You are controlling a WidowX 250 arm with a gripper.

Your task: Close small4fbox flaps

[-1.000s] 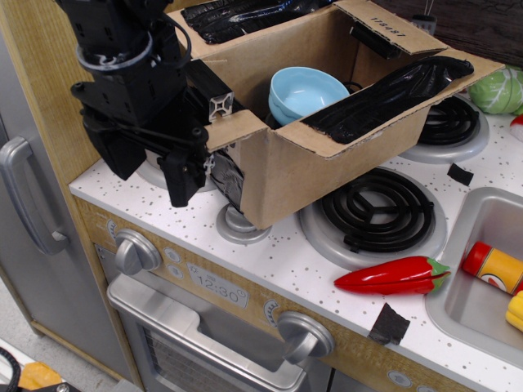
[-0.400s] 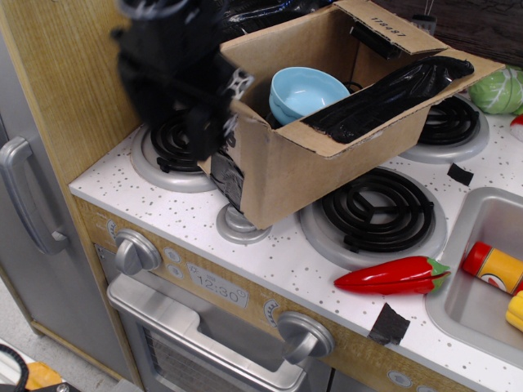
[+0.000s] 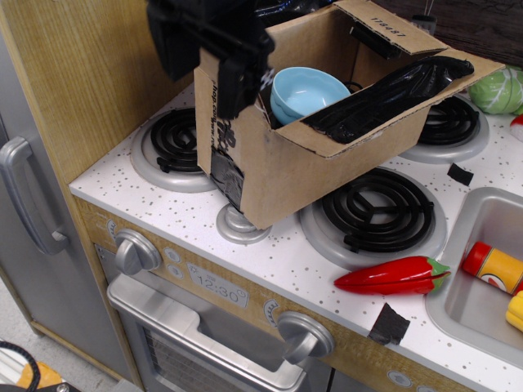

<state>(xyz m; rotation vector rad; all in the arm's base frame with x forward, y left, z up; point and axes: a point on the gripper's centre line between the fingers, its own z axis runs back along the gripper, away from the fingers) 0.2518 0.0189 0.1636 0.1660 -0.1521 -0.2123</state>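
The small4fbox (image 3: 327,167) stands on the stove top over the back burners, open, with a light blue bowl (image 3: 306,91) inside. Its near long flap (image 3: 384,94), lined with shiny black tape, slopes outward, away from the opening. The far short flap (image 3: 388,24) with small printed numbers stands out to the back right. The left short flap (image 3: 214,98), above the wall with black lettering, stands roughly upright. My black gripper (image 3: 237,69) is blurred at the box's upper left corner, with a finger (image 3: 233,90) against that flap. Whether the jaws are open does not show. The back flap is mostly hidden behind the gripper.
A red chili pepper (image 3: 392,276) lies near the front edge. The sink (image 3: 458,306) at right holds an orange bottle (image 3: 493,268). A green cabbage (image 3: 498,90) sits at the back right. Black tape scraps (image 3: 389,324) lie on the counter. A wooden wall (image 3: 82,90) stands on the left.
My gripper has moved up and to the right, from beside the box's left end to its top left corner. The left short flap has swung from hanging outward to about upright.
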